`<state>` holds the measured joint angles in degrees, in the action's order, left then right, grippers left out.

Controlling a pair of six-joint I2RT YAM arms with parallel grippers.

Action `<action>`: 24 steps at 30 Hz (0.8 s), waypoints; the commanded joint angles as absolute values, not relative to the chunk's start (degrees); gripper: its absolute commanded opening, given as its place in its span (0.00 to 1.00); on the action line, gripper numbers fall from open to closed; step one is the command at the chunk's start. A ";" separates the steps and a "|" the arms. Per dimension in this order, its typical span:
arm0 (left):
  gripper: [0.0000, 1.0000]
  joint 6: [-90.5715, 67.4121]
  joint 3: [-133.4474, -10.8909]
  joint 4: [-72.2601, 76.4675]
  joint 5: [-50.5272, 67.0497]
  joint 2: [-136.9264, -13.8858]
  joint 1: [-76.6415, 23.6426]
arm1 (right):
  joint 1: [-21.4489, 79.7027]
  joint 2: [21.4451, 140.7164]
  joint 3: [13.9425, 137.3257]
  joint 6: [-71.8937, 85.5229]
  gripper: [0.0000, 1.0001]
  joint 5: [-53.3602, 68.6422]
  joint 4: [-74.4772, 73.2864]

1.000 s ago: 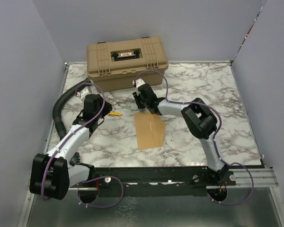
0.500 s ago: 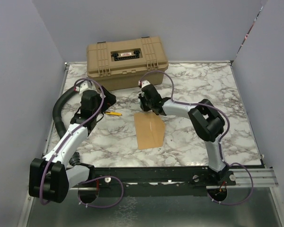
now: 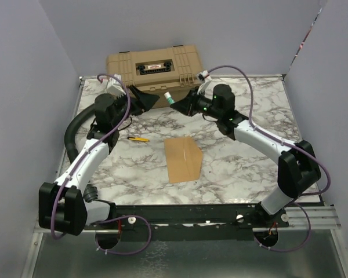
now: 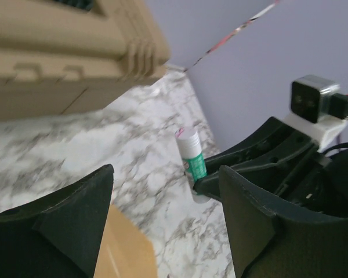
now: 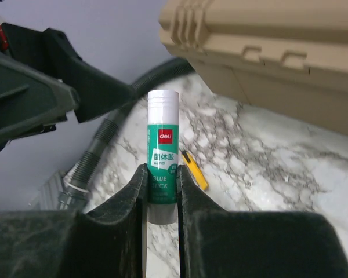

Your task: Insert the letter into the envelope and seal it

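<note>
Right fingers (image 5: 127, 202) pinch a glue stick (image 5: 163, 156) by its lower body, cap (image 5: 163, 99) up, raised above the surface (image 3: 249, 156). Left fingers (image 4: 75, 226) gape wide, facing it. Envelope (image 3: 182, 159) lies flat mid-surface, well apart from both; I see no separate letter. Uncapping looks next to me: my left fingers should close squarely on the white cap while my right grip firmly. Label reads "deli" and "GLUE STICK".

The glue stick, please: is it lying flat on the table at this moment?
No, the glue stick is clamped between the two fingers of the right gripper, cap end sticking out past the fingertips.
</note>
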<state>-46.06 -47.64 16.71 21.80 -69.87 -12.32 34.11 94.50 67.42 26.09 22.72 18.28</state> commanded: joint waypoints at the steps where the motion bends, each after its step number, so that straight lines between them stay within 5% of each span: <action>1: 0.76 -44.94 -57.82 24.63 30.90 -72.83 -11.90 | 31.80 90.96 69.78 29.55 0.08 33.85 23.68; 8: 0.86 -53.39 -59.68 37.76 37.14 -79.17 -13.53 | 31.73 91.57 71.55 36.72 0.09 38.34 29.20; 13: 0.77 -53.80 -60.42 37.79 38.58 -80.86 -14.36 | 31.72 92.46 73.33 39.86 0.09 37.83 30.77; 16: 0.65 -53.23 -59.77 37.79 38.01 -80.09 -14.88 | 31.63 92.98 74.57 39.60 0.09 37.79 30.40; 21: 0.26 -53.69 -60.34 37.79 39.52 -80.20 -15.38 | 31.64 93.28 74.52 39.76 0.10 37.61 30.54; 24: 0.00 -53.52 -60.42 37.86 39.75 -79.99 -15.45 | 31.64 92.95 74.54 37.73 0.18 37.28 28.18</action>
